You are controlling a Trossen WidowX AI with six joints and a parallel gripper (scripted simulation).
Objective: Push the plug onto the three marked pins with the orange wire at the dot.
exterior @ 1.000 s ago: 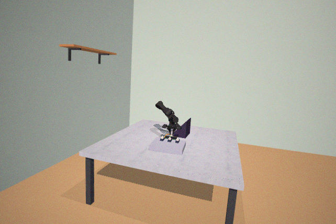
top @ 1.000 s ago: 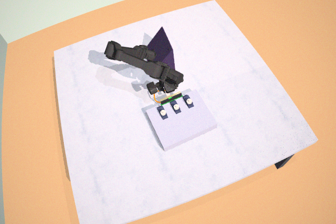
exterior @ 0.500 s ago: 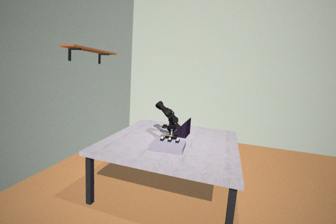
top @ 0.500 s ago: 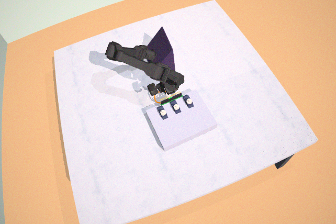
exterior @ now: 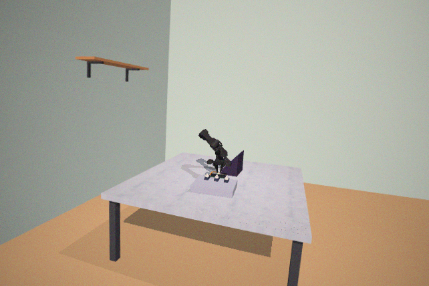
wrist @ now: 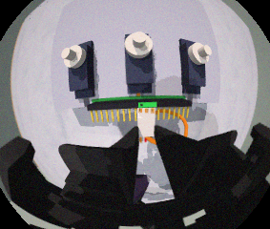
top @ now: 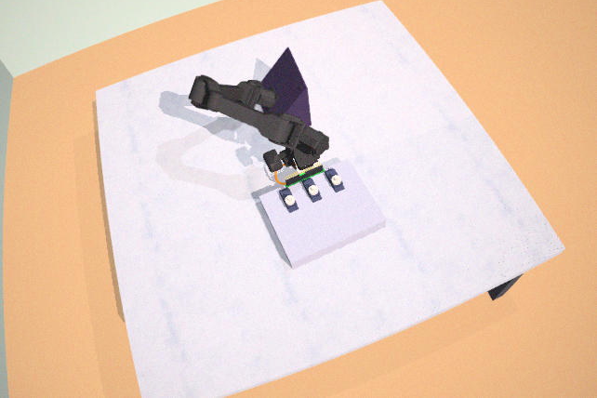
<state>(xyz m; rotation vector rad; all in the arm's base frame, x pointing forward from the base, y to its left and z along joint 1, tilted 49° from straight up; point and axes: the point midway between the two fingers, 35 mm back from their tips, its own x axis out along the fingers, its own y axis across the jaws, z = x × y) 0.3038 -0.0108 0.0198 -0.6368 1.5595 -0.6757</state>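
My gripper (wrist: 146, 129) (exterior: 218, 170) is shut on the white plug (wrist: 146, 121), gripping its rear part. The plug points straight at the pin row (wrist: 113, 115) in the wrist view, roughly square to it. Its front end lies over the marked pins, close against the black strip (wrist: 115, 104) (top: 295, 179) just below the green band (wrist: 148, 105). The band's dot is at its left end. Small orange squares show near the plug's front. The orange lead (wrist: 186, 126) (top: 276, 177) loops to the right in the wrist view. Pins beside the plug look straight. Exact seating depth and hole order are unclear.
Three dark blue servos with white horns (wrist: 138, 44) (wrist: 72, 55) (wrist: 199, 52) sit on the lilac block (top: 332, 219) (exterior: 212, 187) behind the strip. A dark purple panel (top: 289, 80) (exterior: 237, 164) stands beside the arm on the marble table (top: 217, 287).
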